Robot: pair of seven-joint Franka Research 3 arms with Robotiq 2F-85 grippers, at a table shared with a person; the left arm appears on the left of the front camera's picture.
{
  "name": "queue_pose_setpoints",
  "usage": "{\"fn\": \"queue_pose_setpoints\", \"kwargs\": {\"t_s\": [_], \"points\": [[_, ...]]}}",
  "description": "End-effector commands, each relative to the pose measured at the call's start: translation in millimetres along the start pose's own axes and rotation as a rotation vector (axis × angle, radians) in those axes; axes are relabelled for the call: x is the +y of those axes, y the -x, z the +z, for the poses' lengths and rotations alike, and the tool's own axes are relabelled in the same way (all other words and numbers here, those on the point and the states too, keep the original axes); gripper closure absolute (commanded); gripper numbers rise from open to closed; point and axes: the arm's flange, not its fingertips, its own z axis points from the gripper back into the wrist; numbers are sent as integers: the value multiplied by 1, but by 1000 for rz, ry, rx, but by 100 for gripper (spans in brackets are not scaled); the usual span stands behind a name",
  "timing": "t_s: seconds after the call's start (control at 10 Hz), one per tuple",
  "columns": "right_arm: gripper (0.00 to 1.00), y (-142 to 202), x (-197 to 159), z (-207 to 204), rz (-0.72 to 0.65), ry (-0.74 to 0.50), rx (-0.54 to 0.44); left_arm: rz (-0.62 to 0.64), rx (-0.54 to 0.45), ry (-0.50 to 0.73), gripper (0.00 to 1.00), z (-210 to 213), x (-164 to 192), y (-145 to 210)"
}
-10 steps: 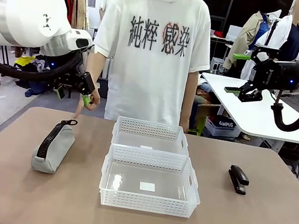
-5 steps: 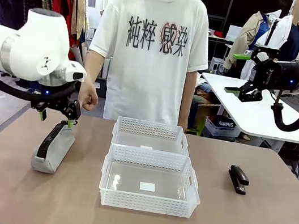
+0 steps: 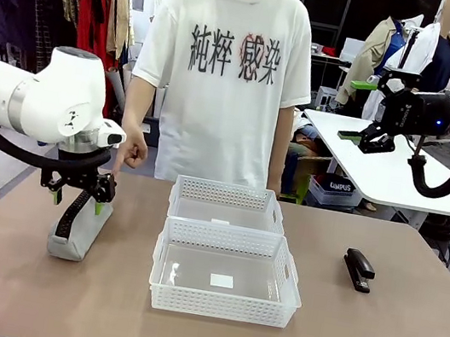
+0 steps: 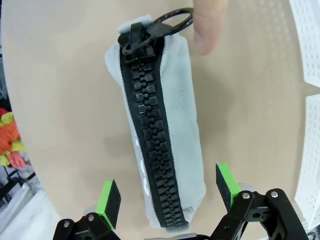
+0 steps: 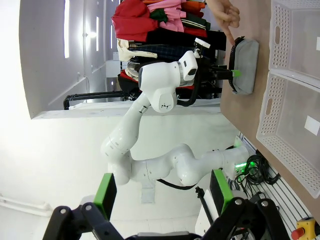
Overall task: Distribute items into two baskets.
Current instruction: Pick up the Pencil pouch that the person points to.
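Observation:
The grey pencil pouch [image 3: 80,231] lies at the table's left, its black zipper up. My left gripper [image 3: 75,195] is low over the pouch's far half, open, one green pad on each side of it. The left wrist view shows the pouch [image 4: 172,125] running lengthwise between the pads [image 4: 111,197], with neither pad pressing it. The black stapler [image 3: 357,269] lies at the right. The two baskets stand mid-table: the smaller one [image 3: 229,193] farther off, the larger one [image 3: 219,304] nearer with a white sticker on its base. My right gripper [image 3: 360,110] hangs open, high at the right.
A person in a white T-shirt stands at the far edge, one hand [image 3: 131,153] pointing down just beyond the pouch. A fingertip [image 4: 207,27] shows near the zipper ring. A white table [image 3: 396,176] stands behind at the right. Bare tabletop lies in front of the baskets.
My left arm came down from beside the person's hand and now straddles the pouch. The person's hand is still at the pouch's end. The right arm stayed still.

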Motion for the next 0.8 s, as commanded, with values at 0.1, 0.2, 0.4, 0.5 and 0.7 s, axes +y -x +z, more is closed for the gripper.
{"fn": "queue_pose_setpoints", "kwargs": {"t_s": [0.1, 0.2, 0.4, 0.5, 0.7], "points": [[0, 1, 2, 0, -4, 0, -1, 22, -11, -28, 0, -9, -1, -5], [0, 1, 2, 0, -4, 0, -1, 17, -7, -31, 4, -10, 0, -7], [0, 1, 2, 0, -4, 0, -1, 30, 1, -35, 43, -9, 0, -7], [0, 1, 2, 0, -4, 0, -1, 35, 2, -36, 62, -8, 1, -7], [0, 1, 2, 0, -4, 0, -1, 43, 2, -46, 100, -7, 3, -7]]}}
